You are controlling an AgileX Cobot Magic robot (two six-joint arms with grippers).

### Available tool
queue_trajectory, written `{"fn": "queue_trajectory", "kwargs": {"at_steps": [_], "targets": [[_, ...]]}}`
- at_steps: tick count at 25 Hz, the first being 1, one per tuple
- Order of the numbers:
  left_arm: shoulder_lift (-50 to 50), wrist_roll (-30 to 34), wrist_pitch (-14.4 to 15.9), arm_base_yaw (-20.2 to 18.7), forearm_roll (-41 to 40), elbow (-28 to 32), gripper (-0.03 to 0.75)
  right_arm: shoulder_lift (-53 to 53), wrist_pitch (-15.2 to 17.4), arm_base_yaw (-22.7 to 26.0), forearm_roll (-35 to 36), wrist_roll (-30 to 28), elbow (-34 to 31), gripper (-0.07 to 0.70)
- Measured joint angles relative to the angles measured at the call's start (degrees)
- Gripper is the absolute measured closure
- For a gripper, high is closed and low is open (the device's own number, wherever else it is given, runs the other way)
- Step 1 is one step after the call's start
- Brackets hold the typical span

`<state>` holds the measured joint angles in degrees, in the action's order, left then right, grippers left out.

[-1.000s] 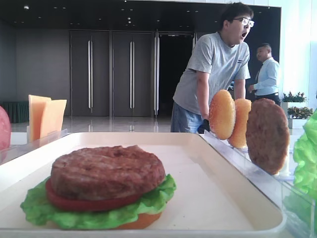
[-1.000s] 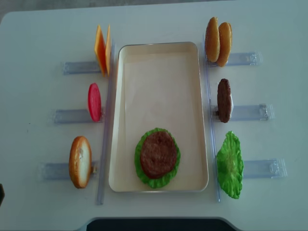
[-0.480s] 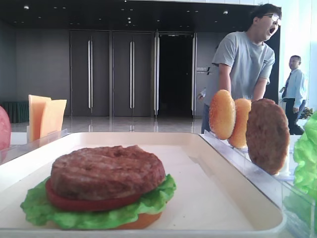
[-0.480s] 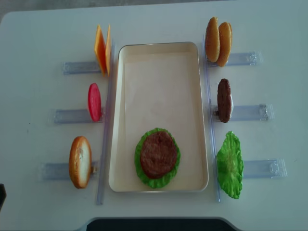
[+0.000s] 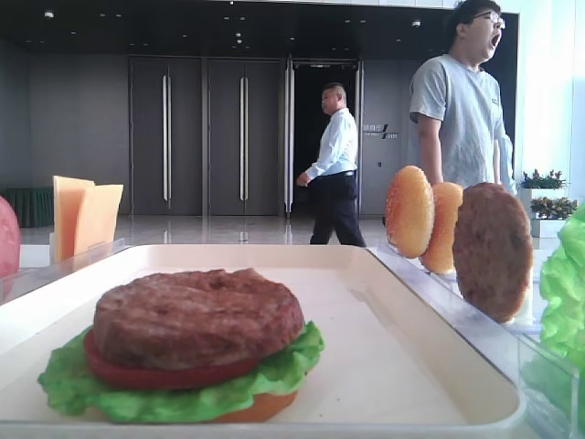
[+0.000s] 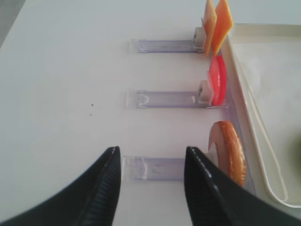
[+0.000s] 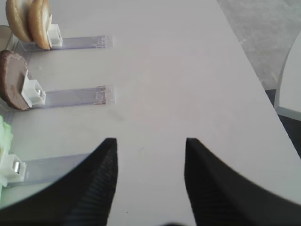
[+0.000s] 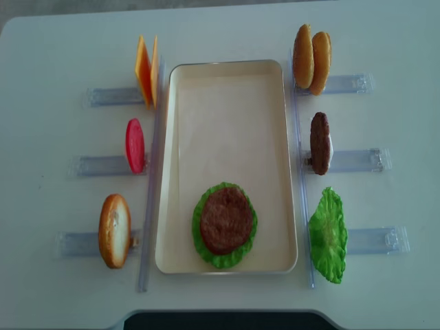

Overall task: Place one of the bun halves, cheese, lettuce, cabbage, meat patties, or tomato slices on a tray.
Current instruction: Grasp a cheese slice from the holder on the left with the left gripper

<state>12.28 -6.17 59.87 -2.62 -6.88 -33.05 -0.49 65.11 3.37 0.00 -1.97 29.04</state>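
Observation:
The cream tray (image 8: 227, 89) holds a stack near its front: a meat patty (image 8: 225, 220) on a tomato slice (image 5: 137, 373), lettuce (image 8: 199, 237) and a bun half (image 5: 260, 409). Left racks hold cheese (image 8: 146, 69), a tomato slice (image 8: 135, 146) and a bun half (image 8: 114, 230). Right racks hold two bun halves (image 8: 311, 58), a patty (image 8: 320, 143) and lettuce (image 8: 328, 236). The cabbage is the lettuce. My left gripper (image 6: 151, 157) is open and empty, well above the table beside the left bun half (image 6: 230, 153). My right gripper (image 7: 150, 141) is open and empty, right of the right racks.
Clear plastic racks (image 8: 93, 165) flank the tray on both sides, with long clear strips (image 8: 148, 227) along its edges. The table's right edge (image 7: 254, 75) runs close to my right gripper. People stand and walk behind the table (image 5: 338, 165).
A dark bit of the left arm at the overhead view's lower left edge has slipped out of frame. Food and tray have not moved. People in the background have shifted.

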Motion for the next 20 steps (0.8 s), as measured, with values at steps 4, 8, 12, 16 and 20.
{"fn": "queue_trajectory", "kwargs": {"at_steps": [4, 8, 12, 16, 20], "targets": [[15.12, -3.64, -3.43, 0.00, -2.79, -5.31, 0.367, 0.00, -0.06, 0.00, 0.00, 0.00, 0.00, 0.310], [32.23, -4.78, -6.57, 0.00, -3.09, -12.87, 0.367, 0.00, -0.12, 0.00, 0.00, 0.00, 0.00, 0.310], [48.35, -4.83, -6.98, 0.00, -3.09, -22.08, 0.367, 0.00, -0.12, 0.00, 0.00, 0.00, 0.00, 0.310], [62.93, -4.84, -7.32, 0.00, -3.09, -32.50, 0.367, 0.00, -0.12, 0.00, 0.00, 0.00, 0.00, 0.311], [74.34, -4.84, -7.21, 0.00, -1.64, -42.12, 0.367, 0.00, -0.12, 0.00, 0.00, 0.00, 0.00, 0.315]]}}
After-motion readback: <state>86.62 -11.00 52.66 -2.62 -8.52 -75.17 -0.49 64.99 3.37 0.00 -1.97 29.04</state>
